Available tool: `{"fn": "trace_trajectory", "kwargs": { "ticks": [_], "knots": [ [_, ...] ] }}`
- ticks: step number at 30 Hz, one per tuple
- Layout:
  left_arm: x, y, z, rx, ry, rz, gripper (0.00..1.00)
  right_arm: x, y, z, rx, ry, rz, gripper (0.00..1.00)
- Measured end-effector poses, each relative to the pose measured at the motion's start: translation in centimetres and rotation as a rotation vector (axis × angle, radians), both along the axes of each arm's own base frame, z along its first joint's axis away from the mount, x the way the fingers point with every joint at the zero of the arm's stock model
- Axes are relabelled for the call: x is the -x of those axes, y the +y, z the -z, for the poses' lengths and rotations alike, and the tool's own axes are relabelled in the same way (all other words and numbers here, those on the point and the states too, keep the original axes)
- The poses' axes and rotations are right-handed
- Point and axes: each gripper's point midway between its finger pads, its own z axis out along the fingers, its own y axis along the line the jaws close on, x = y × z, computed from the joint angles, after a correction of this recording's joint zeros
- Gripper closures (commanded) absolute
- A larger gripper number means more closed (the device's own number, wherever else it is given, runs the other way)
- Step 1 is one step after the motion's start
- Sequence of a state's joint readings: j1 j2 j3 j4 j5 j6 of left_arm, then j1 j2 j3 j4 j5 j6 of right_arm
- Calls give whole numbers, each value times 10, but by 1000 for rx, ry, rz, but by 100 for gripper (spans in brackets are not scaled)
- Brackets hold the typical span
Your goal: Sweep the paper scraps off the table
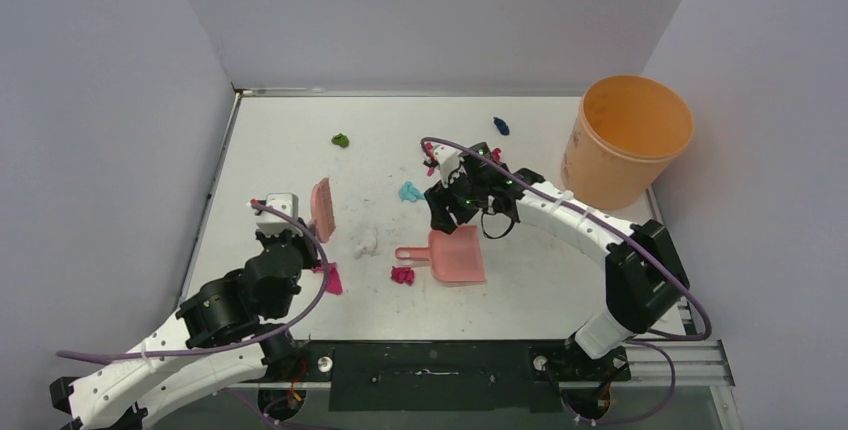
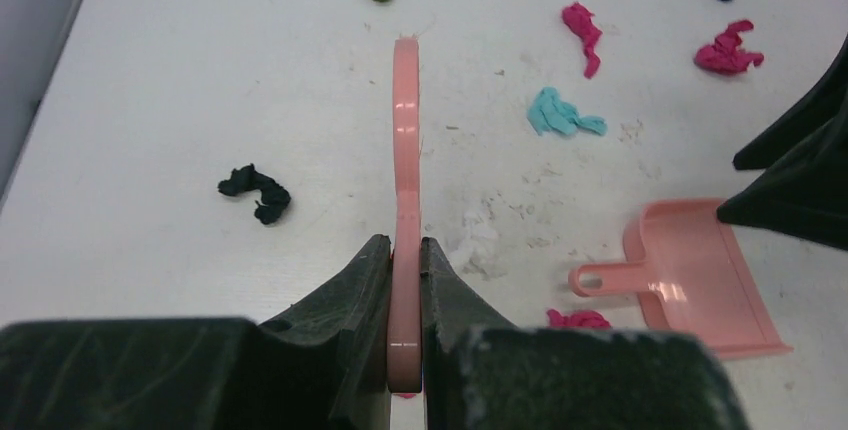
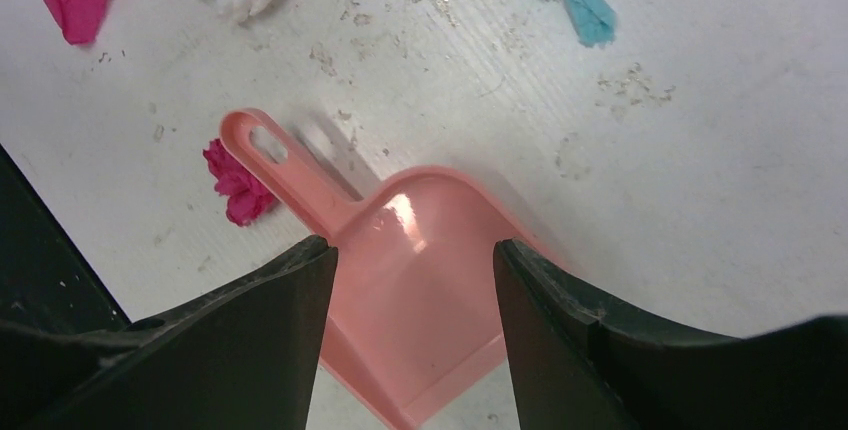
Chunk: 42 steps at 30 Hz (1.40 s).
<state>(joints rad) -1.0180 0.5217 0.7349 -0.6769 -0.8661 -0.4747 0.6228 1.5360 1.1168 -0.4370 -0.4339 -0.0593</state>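
We find the table (image 1: pixel 560 290) littered across its middle, so we judge the sweeping not yet begun. The orange bucket (image 1: pixel 625 140) stands at the far right corner, and what shows of its inside looks bare. The pink dustpan (image 1: pixel 458 255) lies flat and empty near the middle, toward the near edge. The right gripper (image 3: pixel 412 250) is poised above it, jaws wide and holding nothing. Toward the left edge, the left gripper (image 2: pixel 405 250) clamps the handle of the pink hand brush (image 1: pixel 322 208). The paper scraps (image 1: pixel 410 192) lie loose. Green and dark blue ones sit toward the far edge, cyan and white in the middle, and a magenta one just beside the dustpan's handle. All the collecting is left.
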Motion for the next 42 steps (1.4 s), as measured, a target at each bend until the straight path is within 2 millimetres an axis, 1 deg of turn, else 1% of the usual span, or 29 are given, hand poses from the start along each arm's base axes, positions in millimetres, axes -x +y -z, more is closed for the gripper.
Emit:
{"fn": "trace_trajectory", "kwargs": {
  "ticks": [3,5,8,10,12,15,19,23,27,32,38,42],
  "knots": [
    [-1,19,-10,25,-51,-86,100,1,19,14,9,57,25,46],
    [-1,29,-16,39,-78,-127,100,3,25,26,22,101,47,48],
    [0,39,-21,50,-105,-167,100,1,26,44,55,152,115,48],
    [0,43,-21,43,-112,-187,100,-1,24,50,76,169,165,47],
    [-1,44,-21,33,-112,-197,100,-2,23,52,79,184,208,47],
    [-3,43,-18,12,-106,-203,100,-4,26,48,60,200,242,46],
    [-5,40,-14,-14,-95,-202,100,-3,29,47,40,229,278,56],
    [-4,41,-10,-19,-94,-200,100,-2,30,47,30,253,308,61],
    [-3,43,-11,-5,-102,-201,100,0,32,55,37,279,326,62],
    [-3,44,-13,-2,-110,-199,100,7,37,68,62,307,324,62],
    [-4,41,-11,-10,-107,-188,100,11,35,88,112,325,320,77],
    [-4,38,-11,-6,-105,-175,100,8,33,90,129,297,297,87]
  ]
}}
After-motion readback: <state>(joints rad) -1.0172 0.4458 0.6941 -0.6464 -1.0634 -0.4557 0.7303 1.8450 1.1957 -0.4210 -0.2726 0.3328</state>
